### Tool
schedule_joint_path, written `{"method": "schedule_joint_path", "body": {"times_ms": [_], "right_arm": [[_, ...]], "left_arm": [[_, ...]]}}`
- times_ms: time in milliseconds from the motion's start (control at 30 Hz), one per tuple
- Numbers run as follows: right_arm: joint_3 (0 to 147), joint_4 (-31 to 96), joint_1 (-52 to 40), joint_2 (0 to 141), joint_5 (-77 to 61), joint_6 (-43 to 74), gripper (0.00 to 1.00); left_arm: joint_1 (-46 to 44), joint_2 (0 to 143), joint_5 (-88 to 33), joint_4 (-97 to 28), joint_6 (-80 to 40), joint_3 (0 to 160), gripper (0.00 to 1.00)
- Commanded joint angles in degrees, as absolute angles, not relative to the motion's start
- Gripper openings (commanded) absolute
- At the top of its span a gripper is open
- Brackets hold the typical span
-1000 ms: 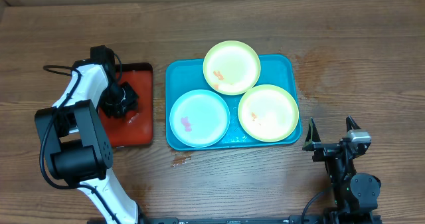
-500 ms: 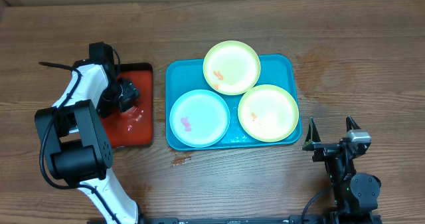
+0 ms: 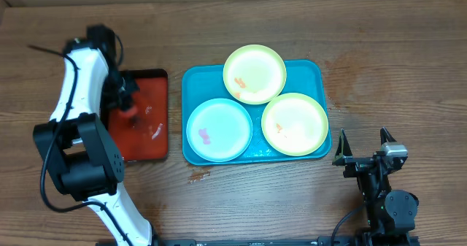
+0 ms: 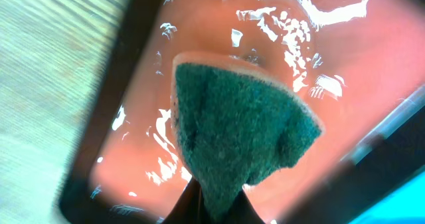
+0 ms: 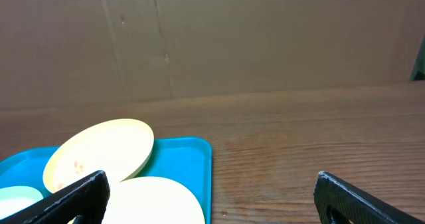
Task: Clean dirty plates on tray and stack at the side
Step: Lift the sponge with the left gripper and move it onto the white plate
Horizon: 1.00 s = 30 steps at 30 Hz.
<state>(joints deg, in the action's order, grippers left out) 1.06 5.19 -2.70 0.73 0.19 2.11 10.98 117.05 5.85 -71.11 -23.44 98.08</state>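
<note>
The turquoise tray (image 3: 191, 79) holds three plates: a light blue plate (image 3: 219, 130) at front left, a yellow-green plate (image 3: 255, 73) at the back and a yellow-green plate (image 3: 294, 123) at right, each with small smears. My left gripper (image 3: 125, 93) is shut on a green sponge (image 4: 239, 127) with an orange backing, held over the wet red tray (image 3: 142, 140). My right gripper (image 3: 363, 152) is open and empty, right of the turquoise tray's front corner. The right wrist view shows the turquoise tray (image 5: 186, 154) and two yellow-green plates (image 5: 99, 151) (image 5: 156, 201).
The red tray has a black rim (image 4: 109, 108) and wet patches on its floor (image 3: 155, 131). Bare wooden table (image 3: 387, 63) lies right of the turquoise tray. A cardboard wall (image 5: 212, 38) stands at the back.
My left gripper has lifted with the sponge and moved toward the back left of the red tray. Wet streaks now show on the tray floor. The right arm has not moved.
</note>
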Motion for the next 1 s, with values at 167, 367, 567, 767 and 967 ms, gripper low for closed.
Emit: {"method": "schedule_joint_path", "body": {"times_ms": [167, 367, 567, 767, 967], "right_arm": [[0.5, 4.8, -2.6, 0.3, -0.1, 1.9, 1.00], [0.5, 4.8, -2.6, 0.3, -0.1, 1.9, 1.00], [0.5, 4.8, -2.6, 0.3, -0.1, 1.9, 1.00], [0.5, 4.8, -2.6, 0.3, -0.1, 1.9, 1.00], [0.5, 4.8, -2.6, 0.3, -0.1, 1.9, 1.00]], "left_arm": [[11.1, 116.6, 5.4, -88.5, -22.3, 119.3, 0.04], [10.3, 116.7, 5.3, -81.3, -25.6, 109.6, 0.04], [9.2, 116.7, 3.1, -64.8, -22.7, 92.3, 0.04], [10.7, 113.9, 1.5, -76.7, -20.5, 105.3, 0.04], [7.6, 105.2, -7.9, -82.6, -16.7, 112.9, 0.04]]}}
